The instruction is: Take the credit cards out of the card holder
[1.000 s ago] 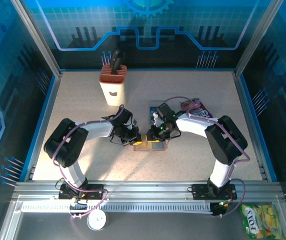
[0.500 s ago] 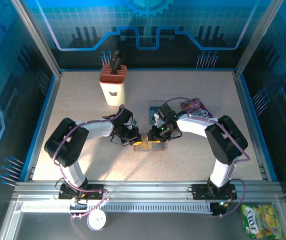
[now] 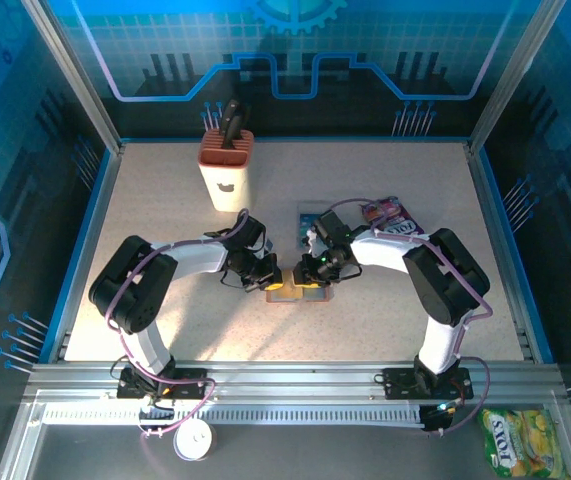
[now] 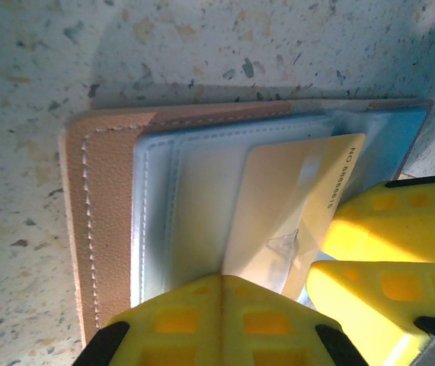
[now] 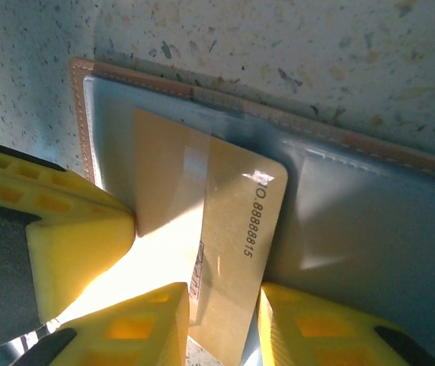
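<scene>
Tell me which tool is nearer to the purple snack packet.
Right. The right tool is at the wallet end facing the packet; the left tool is at the opposite end, farther away.

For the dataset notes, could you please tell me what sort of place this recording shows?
Likely a lab or demo robot cell, not a home: a speckled table walled by blue circuit-print panels, aluminium frame posts, and two arms bolted to a metal rail.

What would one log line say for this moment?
left gripper: shut, tips on card holder | right gripper: part open at credit card | credit card: partly out of pocket
</scene>
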Controlling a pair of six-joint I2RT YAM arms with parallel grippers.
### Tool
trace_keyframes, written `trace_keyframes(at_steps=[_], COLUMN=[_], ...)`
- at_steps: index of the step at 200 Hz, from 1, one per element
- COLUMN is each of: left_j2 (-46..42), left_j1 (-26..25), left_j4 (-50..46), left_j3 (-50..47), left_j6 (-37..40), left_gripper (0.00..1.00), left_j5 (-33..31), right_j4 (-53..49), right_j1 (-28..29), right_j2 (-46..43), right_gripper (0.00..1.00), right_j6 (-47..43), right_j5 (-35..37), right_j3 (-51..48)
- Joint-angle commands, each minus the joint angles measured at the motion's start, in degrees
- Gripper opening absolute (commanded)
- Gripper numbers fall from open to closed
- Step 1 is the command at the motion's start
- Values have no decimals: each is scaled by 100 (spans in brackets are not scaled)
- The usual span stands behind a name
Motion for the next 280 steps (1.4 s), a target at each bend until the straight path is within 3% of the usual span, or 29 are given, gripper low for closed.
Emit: trace_keyframes(at_steps=[1, 169, 280], left_j2=[133, 71, 107], left_j1=[-25, 104, 149], left_j4=[-337, -546, -497], left_j3=[75, 166, 326], left_j6=[154, 376, 410], left_gripper=[0, 0, 0], left_j5=[-192, -177, -129], right_j4=[167, 141, -845], right_j1=[-44, -215, -448], right_j2=[85, -453, -1097], right_gripper=[30, 16, 12], right_j6=[128, 140, -508], right_j5=[-250, -47, 385], right_j3=[-81, -384, -32])
